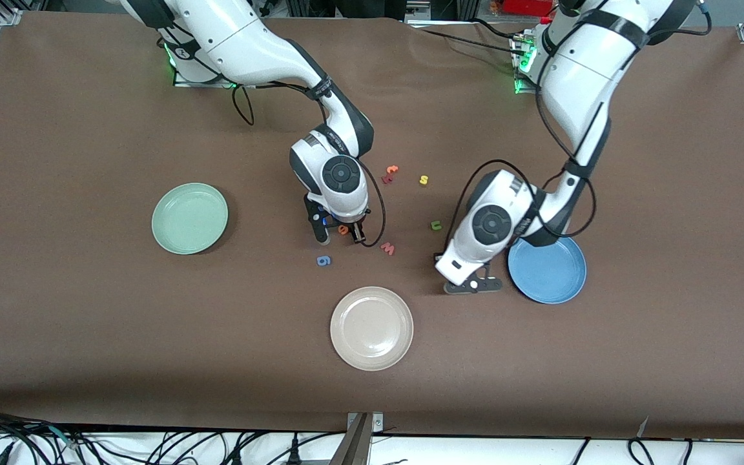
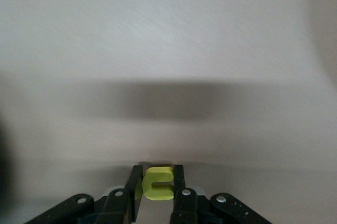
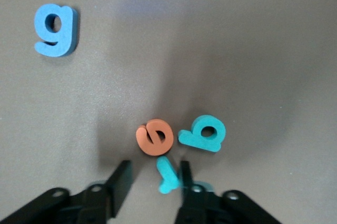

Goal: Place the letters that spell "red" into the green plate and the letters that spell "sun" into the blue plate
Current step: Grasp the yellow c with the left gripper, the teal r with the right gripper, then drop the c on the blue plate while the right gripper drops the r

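Observation:
My left gripper [image 2: 158,183] is shut on the yellow "n" [image 2: 158,184]. In the front view it [image 1: 473,285] sits low beside the rim of the blue plate [image 1: 549,271], where the "n" is hidden. My right gripper [image 3: 153,177] is open, low over the table. The teal "r" [image 3: 167,174] lies between its fingers, against one of them. The orange "e" [image 3: 155,137] and teal "d" [image 3: 204,133] lie just past the tips. The front view shows the right gripper [image 1: 341,237] by the "e" [image 1: 343,229]. The yellow "s" [image 1: 423,180] and green "u" [image 1: 435,225] lie loose. The green plate [image 1: 190,218] is empty.
A cream plate [image 1: 372,328] lies nearest the front camera. A blue "g" [image 1: 323,261] and a pink "w" [image 1: 388,248] lie close to the right gripper. Two small orange and red letters [image 1: 390,174] lie beside the "s".

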Motion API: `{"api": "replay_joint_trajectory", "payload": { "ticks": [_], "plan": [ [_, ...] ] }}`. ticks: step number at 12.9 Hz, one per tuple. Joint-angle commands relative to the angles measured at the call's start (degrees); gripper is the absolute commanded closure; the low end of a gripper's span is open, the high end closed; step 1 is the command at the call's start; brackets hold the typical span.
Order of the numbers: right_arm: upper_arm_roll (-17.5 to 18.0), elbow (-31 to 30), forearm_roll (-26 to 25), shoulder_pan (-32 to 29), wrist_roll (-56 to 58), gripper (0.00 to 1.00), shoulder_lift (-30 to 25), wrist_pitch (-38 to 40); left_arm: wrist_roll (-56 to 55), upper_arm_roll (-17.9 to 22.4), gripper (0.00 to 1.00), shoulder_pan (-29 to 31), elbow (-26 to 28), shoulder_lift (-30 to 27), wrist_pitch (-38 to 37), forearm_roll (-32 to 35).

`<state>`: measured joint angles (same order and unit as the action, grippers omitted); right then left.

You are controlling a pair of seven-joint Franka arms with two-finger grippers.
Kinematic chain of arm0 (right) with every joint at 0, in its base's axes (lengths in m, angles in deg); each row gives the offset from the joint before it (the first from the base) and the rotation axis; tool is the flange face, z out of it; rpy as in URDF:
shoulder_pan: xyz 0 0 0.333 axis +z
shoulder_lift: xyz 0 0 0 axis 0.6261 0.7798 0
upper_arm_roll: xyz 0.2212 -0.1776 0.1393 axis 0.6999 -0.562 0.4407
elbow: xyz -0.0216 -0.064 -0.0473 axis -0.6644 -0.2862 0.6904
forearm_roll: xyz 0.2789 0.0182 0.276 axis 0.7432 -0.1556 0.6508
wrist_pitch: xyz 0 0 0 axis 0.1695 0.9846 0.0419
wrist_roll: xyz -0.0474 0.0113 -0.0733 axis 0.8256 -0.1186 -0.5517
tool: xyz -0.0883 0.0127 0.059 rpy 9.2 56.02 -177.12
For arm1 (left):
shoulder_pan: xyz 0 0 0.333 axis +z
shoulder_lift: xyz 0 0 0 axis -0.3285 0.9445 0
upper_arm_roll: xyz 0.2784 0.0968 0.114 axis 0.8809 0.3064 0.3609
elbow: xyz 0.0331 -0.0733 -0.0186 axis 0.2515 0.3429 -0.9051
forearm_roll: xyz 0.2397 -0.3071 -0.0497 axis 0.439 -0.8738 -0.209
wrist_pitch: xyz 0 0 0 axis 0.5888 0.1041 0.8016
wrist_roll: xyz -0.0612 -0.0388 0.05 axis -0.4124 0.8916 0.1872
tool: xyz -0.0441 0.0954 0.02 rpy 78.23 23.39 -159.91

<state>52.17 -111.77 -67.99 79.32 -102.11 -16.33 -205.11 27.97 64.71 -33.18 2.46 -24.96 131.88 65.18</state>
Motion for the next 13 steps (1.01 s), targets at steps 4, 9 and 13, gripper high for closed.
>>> {"api": "replay_joint_trajectory", "payload": {
  "ticks": [4,9,13],
  "plan": [
    [-0.31,-0.14,0.4,0.49,2.94,1.0,-0.32,2.2,10.15,-0.36,0.91,5.56,0.65,-5.04,-5.73,0.72],
    [-0.31,0.21,0.75,-3.54,9.77,1.0,-5.67,10.61,24.29,-0.1,0.9,12.06,1.44,-4.69,-5.73,0.99],
    [-0.49,0.12,0.84,-9.16,25.23,1.0,-9.63,19.14,28.8,0.08,0.7,14.09,1.53,-4.16,-5.65,1.07]
  ]
}}
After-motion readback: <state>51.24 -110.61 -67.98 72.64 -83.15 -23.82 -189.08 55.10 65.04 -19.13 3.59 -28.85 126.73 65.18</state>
